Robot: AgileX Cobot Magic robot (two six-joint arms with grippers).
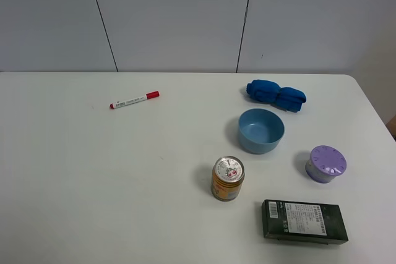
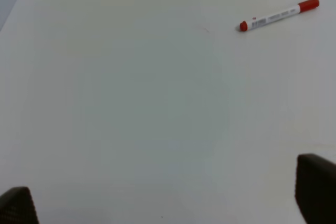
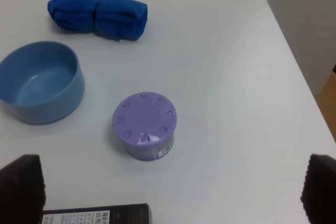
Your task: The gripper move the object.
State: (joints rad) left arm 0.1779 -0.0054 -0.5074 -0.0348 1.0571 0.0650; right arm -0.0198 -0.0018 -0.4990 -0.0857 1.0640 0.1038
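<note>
Showing only as two dark finger tips at the lower corners of its own wrist view, the right gripper stands wide open and holds nothing. One finger is at one corner and the other is at the opposite corner, with bare table and part of the box between them in the view. The gripper touches no object. A short end of the box appears near the first finger, but it is not held between the fingers.

The left gripper is also spread wide, with its two dark tips far apart over the white table. It holds nothing and touches nothing. Only the red-capped marker lies in its view, well apart from the fingers.

In the high view no arm is visible. The box lies flat on the table near the front edge, on the right side. It is a long black and dark green rectangle with a white printed label on its top face, and its long side runs almost parallel to the front edge. Just behind it to the left stands a can. Behind it to the right is the purple lidded container. The blue bowl and the folded blue cloth lie farther back.
</note>
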